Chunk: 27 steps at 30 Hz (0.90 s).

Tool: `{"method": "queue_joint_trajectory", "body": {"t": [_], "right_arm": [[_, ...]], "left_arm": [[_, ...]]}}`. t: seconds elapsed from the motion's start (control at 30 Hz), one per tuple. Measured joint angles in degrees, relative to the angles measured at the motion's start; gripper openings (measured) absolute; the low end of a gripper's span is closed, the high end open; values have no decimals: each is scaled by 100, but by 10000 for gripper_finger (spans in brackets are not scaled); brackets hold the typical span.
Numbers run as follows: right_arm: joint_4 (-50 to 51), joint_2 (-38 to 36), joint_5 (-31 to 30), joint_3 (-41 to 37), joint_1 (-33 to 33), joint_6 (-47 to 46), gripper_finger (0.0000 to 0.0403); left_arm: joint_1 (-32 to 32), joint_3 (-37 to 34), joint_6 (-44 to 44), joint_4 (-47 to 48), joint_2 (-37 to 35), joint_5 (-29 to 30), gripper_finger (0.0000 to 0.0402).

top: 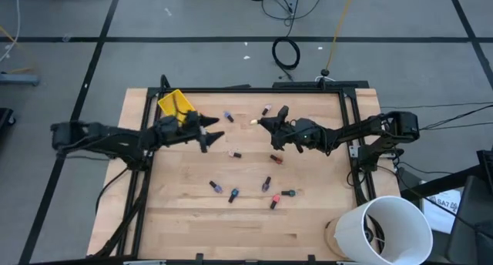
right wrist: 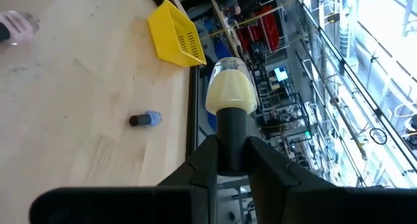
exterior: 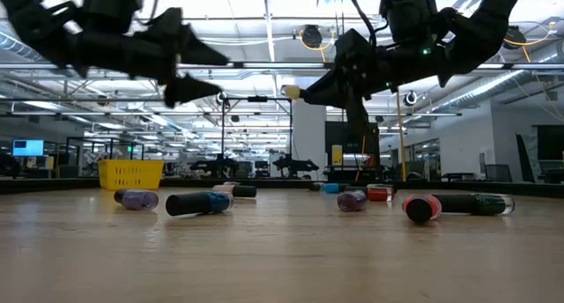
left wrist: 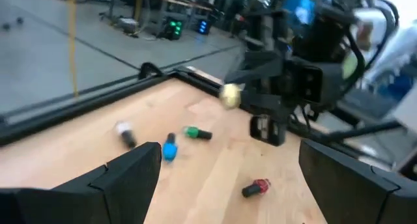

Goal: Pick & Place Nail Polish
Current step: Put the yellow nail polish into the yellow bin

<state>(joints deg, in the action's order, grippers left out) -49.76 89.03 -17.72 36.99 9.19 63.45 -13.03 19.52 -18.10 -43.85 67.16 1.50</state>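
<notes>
- Currently, we log the right gripper [top: 260, 123] raised over the far-centre of the pale wooden table [top: 185, 219], fingers clamped on the dark cap of a small cream-coloured nail polish bottle [right wrist: 230, 88]; the glass body juts forward, clear of the pads.
- We log the left gripper [top: 218, 136] also raised, facing the right one across a short gap, fingers spread wide with nothing between them.
- We count the remaining tiny dark-capped nail polish bottles lying flat on the table: a purple one [top: 229, 116] and a red one [top: 266, 109] towards the far edge, a blue one [top: 233, 194], a pink one [top: 274, 201] and a green one [top: 289, 193] in the near cluster, others scattered between.
- We note a small yellow slatted plastic bin [top: 175, 103] at the far-left corner, just behind the left arm, and a white cylindrical bucket [top: 385, 230] off the table's near-right corner.
- Risk, in our judgement: the grip is on the cap alone, so a quick swing could let the bottle pivot or slip out and fall among the others.
- Risk: the grippers sit close; a careless move towards the bin could knock them together.
</notes>
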Motion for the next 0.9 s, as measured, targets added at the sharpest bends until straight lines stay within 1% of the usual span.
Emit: {"method": "queue_joint_trajectory", "body": {"t": [0.13, 0.23, 0.33, 0.47, 0.63, 0.77, 0.9], "right_arm": [[0, 0, -12, 0, 0, -114, 48], [-15, 0, -26, 0, -61, -91, 48], [-97, 0, -22, -2, -144, -67, 48], [-169, 0, -25, -2, -240, 19, 48], [-307, 0, -41, -1, -317, 91, 48], [-464, -2, -343, -2, -333, 196, 48], [-527, 0, -340, -2, -332, 192, 48]], "left_arm": [[261, 872, 856, 14, 864, -168, 356], [341, 1367, 1241, 52, 1419, -144, 356], [302, 1761, 1333, 41, 1891, -140, 356], [236, 2144, 1197, 41, 2373, -184, 356], [188, 2410, 1039, 38, 2650, -292, 356], [149, 2472, 1035, 22, 2653, -291, 356], [108, 2494, 967, 21, 2653, -293, 356]]}}
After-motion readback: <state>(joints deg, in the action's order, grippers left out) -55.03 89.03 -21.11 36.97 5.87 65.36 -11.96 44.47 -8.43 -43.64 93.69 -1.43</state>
